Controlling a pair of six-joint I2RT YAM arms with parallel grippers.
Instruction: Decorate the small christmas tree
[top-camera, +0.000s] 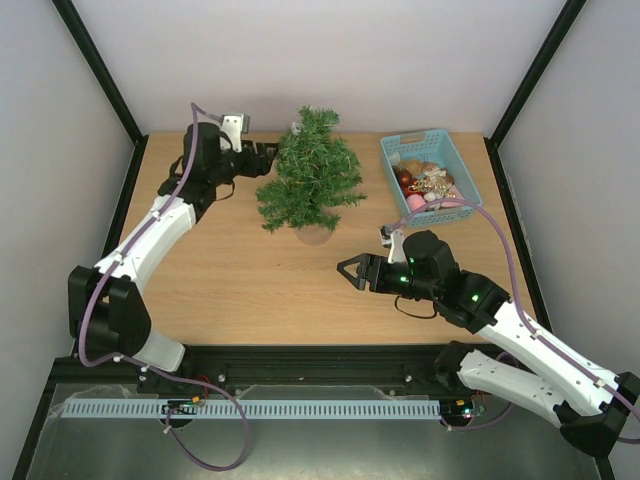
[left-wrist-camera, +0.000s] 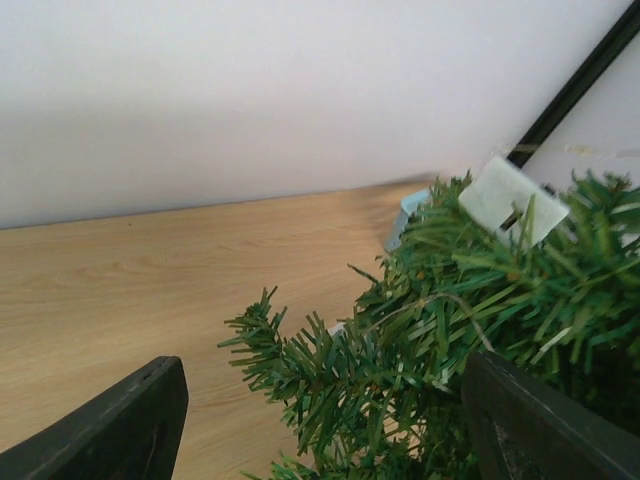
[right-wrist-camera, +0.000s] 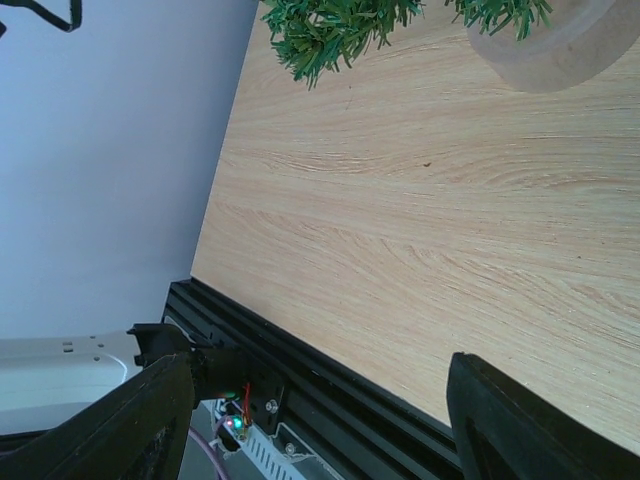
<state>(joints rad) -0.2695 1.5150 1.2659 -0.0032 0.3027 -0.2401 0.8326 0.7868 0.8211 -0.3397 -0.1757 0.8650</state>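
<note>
Nearest: the right gripper (top-camera: 347, 272) is held low over the bare table (top-camera: 230, 290), in front of the tree and pointed left. Its jaws are spread. Nothing is seen between them in the wrist view, only wood grain. It is judged to be parked there, clear of the foliage and within reach of the basket, ready for a pick.

Middle: the tree (top-camera: 310, 180) is stood upright on its round tan base (top-camera: 313, 235), toward the far centre of the table. It is set between the two arms, so it can be reached by either. No ornament is made out on the branches from above.

Beyond, at the tree's upper left: the left gripper (top-camera: 270, 160) is set against the foliage. Its jaws are spread wide. Branch tips lie between the fingers (left-wrist-camera: 130, 430) but are not pinched. A white tag (left-wrist-camera: 512, 200) is seen lodged among the upper needles; what it is cannot be told.

Far right: the pale blue basket (top-camera: 392, 150) is placed near the tree, not touching it. It is filled with ornaments (top-camera: 425, 182). The stock is judged largely unused and the decorating at an early stage.
</note>
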